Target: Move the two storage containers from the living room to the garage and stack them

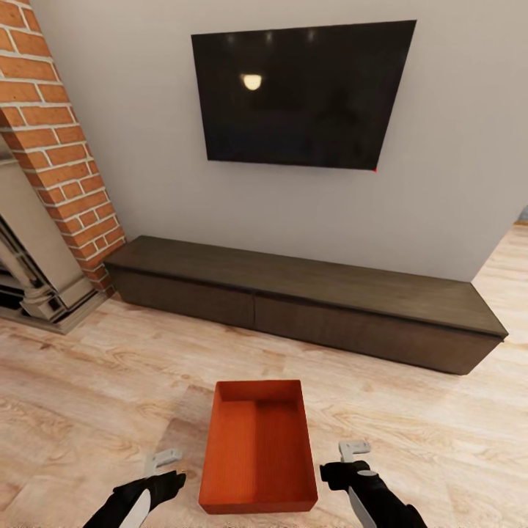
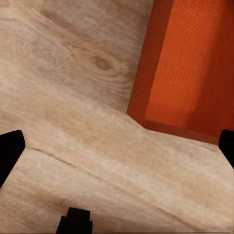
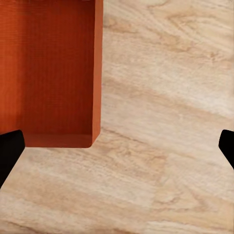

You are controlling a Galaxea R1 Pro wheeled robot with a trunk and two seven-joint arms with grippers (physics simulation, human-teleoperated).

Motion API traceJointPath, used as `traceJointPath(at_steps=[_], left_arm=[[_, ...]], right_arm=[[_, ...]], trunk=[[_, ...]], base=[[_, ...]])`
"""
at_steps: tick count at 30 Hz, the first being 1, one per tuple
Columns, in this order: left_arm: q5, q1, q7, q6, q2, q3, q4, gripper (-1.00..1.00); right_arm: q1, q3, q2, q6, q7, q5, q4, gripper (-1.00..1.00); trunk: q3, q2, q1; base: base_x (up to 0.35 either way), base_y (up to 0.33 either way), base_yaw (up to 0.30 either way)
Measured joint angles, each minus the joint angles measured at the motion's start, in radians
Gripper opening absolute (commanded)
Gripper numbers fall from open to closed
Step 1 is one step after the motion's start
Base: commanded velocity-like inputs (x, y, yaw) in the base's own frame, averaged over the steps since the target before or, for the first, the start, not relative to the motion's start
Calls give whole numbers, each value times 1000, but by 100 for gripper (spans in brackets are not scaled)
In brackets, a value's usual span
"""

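While both jaws gape (touching nothing), the storage container (image 1: 259, 447) lies between them.

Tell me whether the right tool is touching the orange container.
Apart. In the head view, bare wood floor shows between the right tool and the orange container.

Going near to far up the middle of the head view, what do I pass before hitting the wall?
Storage container on the wood-plank floor → bare floor → long dark low bench → wall TV. The left gripper and right gripper flank the container, both open.
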Motion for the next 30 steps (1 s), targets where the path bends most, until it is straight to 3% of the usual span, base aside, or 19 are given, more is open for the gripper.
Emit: traceJointPath(at_steps=[20,30], left_arm=[[-3,-4,1,-3,6,0,3,100],[-4,-14,3,3,6,1,-46,100]], right_arm=[[0,-1,-1,-11,0,-2,-2,100],[-3,-1,2,-1,0,-4,-48,100]], trunk=[[-33,0,0],[-49,0,0]], base=[[0,0,0],[0,0,0]])
